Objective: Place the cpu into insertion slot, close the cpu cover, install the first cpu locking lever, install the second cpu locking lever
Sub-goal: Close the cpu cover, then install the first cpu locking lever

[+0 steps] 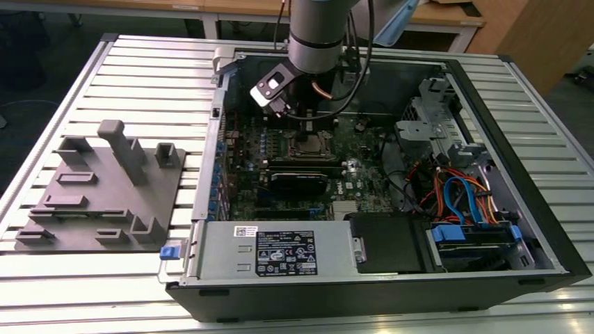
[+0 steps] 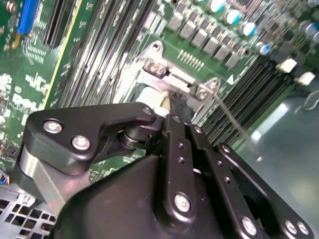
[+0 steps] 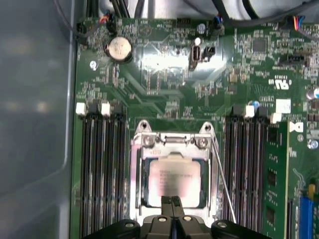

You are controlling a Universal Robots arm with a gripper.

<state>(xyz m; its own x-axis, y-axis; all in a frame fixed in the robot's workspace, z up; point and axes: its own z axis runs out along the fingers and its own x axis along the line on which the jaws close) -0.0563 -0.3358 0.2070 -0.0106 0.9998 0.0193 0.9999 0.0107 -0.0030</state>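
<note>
The cpu (image 3: 172, 177), a dull silvery square, lies in the insertion slot (image 3: 134, 191) on the green motherboard. The cpu cover (image 3: 169, 148), a thin metal frame, lies down around it, with its hinge screws showing in the second wrist view (image 2: 159, 69). A thin locking lever (image 3: 223, 184) stands out at an angle beside the socket, also seen as a rod (image 2: 234, 124). My gripper (image 3: 172, 200) is shut with nothing in it, its tips together at the edge of the cpu. In the exterior view the gripper (image 1: 302, 129) hangs just above the socket (image 1: 311, 144) inside the open computer case.
Rows of black memory slots (image 3: 102, 169) flank the socket. A long black card (image 1: 297, 182) and a silvery power supply (image 1: 274, 250) lie nearer the case front. A drive cage with coloured cables (image 1: 464, 195) fills the exterior view's right. A grey fixture with pegs (image 1: 102, 188) stands on the slatted table at its left.
</note>
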